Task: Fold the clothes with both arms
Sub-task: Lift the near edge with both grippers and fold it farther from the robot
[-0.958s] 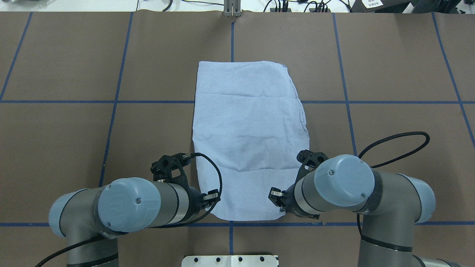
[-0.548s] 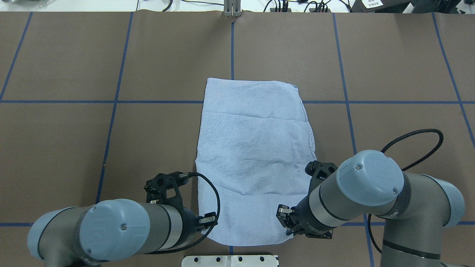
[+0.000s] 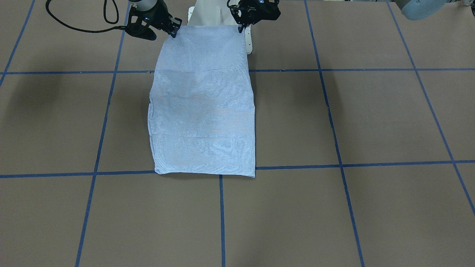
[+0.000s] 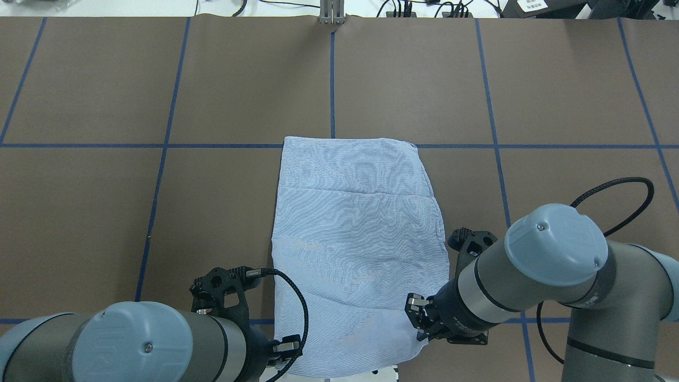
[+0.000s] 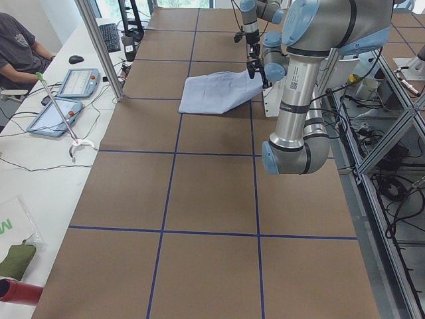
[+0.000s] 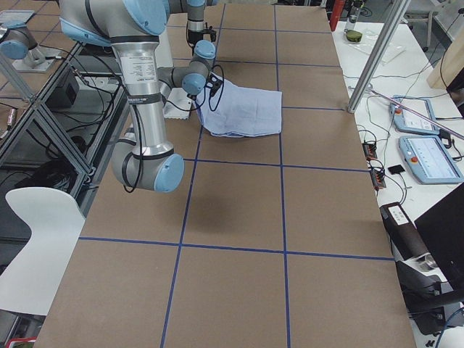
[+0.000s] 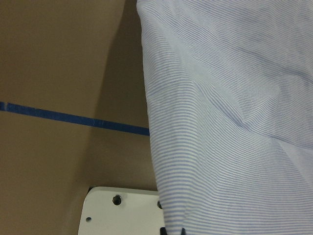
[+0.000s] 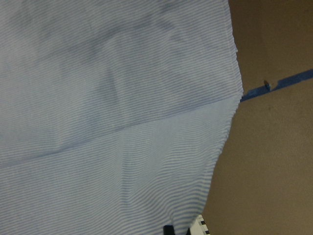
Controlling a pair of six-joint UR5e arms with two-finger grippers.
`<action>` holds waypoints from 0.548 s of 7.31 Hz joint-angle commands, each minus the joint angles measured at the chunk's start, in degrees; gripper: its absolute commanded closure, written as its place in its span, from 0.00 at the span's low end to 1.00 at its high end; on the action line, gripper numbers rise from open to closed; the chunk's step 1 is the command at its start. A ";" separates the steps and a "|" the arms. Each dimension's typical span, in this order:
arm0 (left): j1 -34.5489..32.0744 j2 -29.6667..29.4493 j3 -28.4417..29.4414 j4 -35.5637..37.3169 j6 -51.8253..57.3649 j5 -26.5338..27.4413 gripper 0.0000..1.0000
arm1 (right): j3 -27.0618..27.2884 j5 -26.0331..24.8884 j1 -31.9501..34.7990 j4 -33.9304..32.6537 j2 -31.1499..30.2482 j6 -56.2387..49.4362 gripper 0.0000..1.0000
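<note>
Left tool (image 4: 287, 347): clamped on the shirt (image 4: 355, 239) at its near left corner.
Right tool (image 4: 419, 317): clamped on the near right corner.
Shirt position: middle of the desk (image 4: 95, 212), with the near edge held up by the robot.
Progress: we judge the sides are folded in and the crosswise fold is left.
Axis: the long axis runs from the robot towards the far side; we cannot see the collar.

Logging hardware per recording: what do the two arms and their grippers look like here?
Both arms are grey-and-silver tubes: left arm, right arm. Round light-blue caps close the joints. Each ends in a black two-finger gripper: left gripper, right gripper. A black braided cable loops from each wrist. A white printed label sits on the right arm.
</note>
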 commanded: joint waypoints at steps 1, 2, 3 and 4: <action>-4.25 -1.50 0.00 0.06 3.37 -0.08 1.00 | -1.89 1.71 6.51 -0.01 1.92 -1.69 1.00; -7.50 -1.69 0.09 -0.03 4.61 -0.08 1.00 | -5.03 4.07 10.99 -0.01 4.90 -1.88 1.00; -11.18 -2.64 0.52 -0.29 6.80 -0.17 1.00 | -7.41 5.83 14.60 -0.10 7.36 -1.88 1.00; -13.83 -3.44 3.84 -4.55 7.43 -0.17 1.00 | -7.87 5.85 16.03 -0.10 8.17 -1.88 1.00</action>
